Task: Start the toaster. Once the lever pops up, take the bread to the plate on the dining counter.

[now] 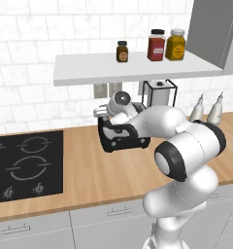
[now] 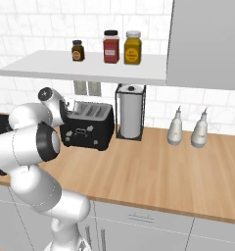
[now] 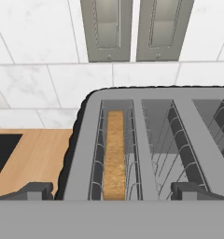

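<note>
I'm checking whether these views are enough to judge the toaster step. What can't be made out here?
- Black boxy four-slot toaster: its levers, small on the front in the right base view.
- Thin tan bread slice: only its top edge, sunk in the slot, in the hand view.
- Claw: fingertips cut by the hand view's bottom edge; the tips sit wide apart, open.
- Small white front marks: too small to read in the right base view.
</note>
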